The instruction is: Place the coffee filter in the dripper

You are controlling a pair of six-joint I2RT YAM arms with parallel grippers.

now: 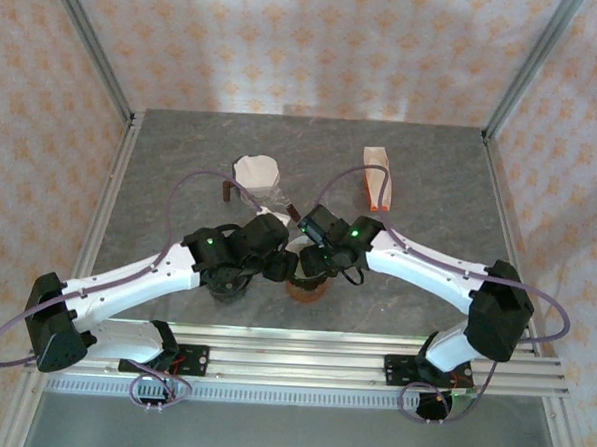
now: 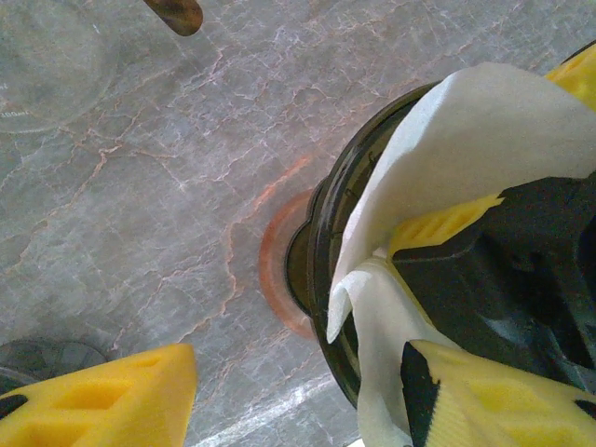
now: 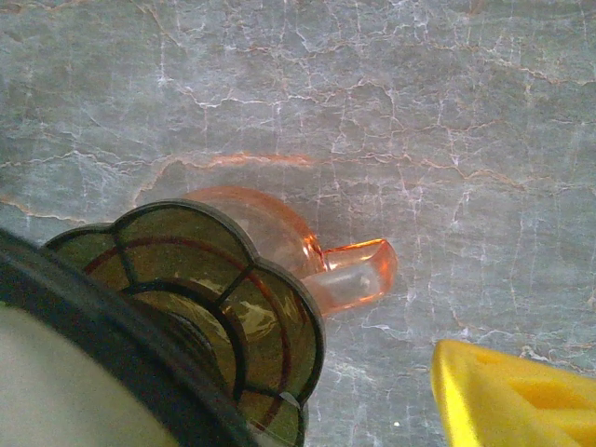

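The dripper [image 1: 305, 287] stands near the table's front middle, with a dark scalloped rim [image 3: 214, 298] and an orange base with a handle [image 3: 358, 275]. The white coffee filter [image 2: 466, 130] sits crumpled in its mouth, one edge folded over the dark rim [image 2: 326, 261]. My left gripper [image 2: 298, 391] is open. The filter's edge and the dripper rim lie between its yellow fingers [image 2: 102, 400]. My right gripper [image 1: 315, 256] is open too. One finger [image 3: 512, 400] is outside the dripper, apart from it. The other [image 2: 447, 223] reaches into the filter.
A white paper cone [image 1: 256, 169] rests on a clear glass piece [image 2: 47, 56] with a brown handle [image 1: 227, 190] at the back. An orange and white pack [image 1: 378, 178] lies at the back right. A dark round object [image 1: 230, 282] sits under my left arm.
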